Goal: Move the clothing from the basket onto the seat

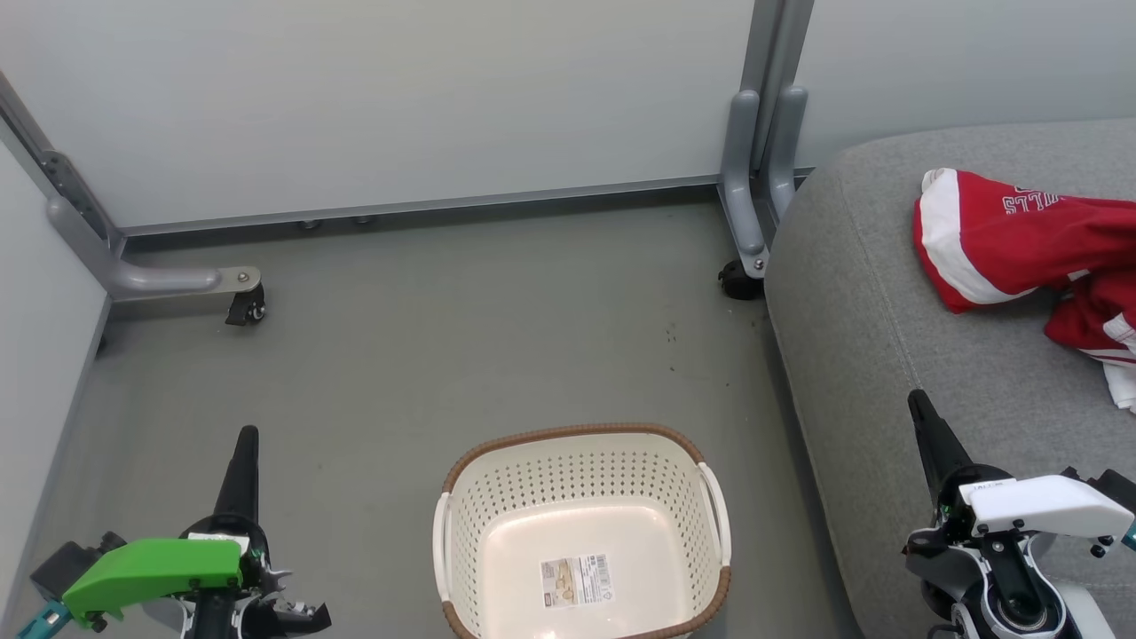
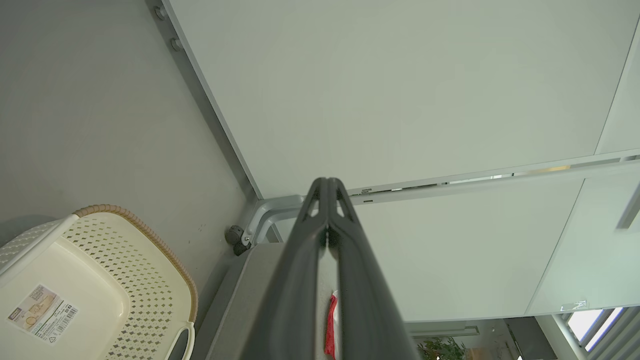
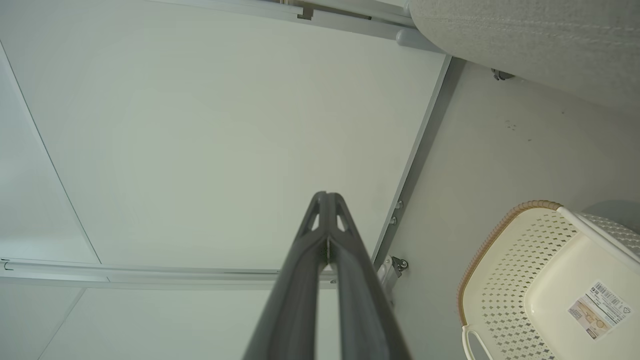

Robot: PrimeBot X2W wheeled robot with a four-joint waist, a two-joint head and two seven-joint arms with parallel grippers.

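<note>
Down on the grey floor (image 1: 444, 337), at the bottom middle of the head view: the basket (image 1: 581, 432), upright, brown rim uppermost, white handles at either side, a paper label (image 1: 577, 580) flat on its bare cream bottom. To its right, the seat (image 1: 852, 311), its rounded grey edge near the basket yet apart from it. On top of the seat, toward the far right and cut by the frame edge: the clothing (image 1: 1003, 240), red with white bands, crumpled in a loose heap, lettering across the upper garment, a white bit at the lower end. Left claw (image 1: 246, 444) at the lower left, above the floor, left of the basket and well apart from it, both dark fingers pressed together to a single point, nothing between them; tips touching in the left wrist view as well, a sliver of red cloth visible behind the fingers. Right claw (image 1: 917, 404) at the lower right, over the near part of the seat, short of the clothing, likewise pinched together and gripping nothing; tips joined in the right wrist view too. Behind everything, pale partition panels (image 1: 399, 98) on grey feet with black casters (image 1: 246, 311).
</note>
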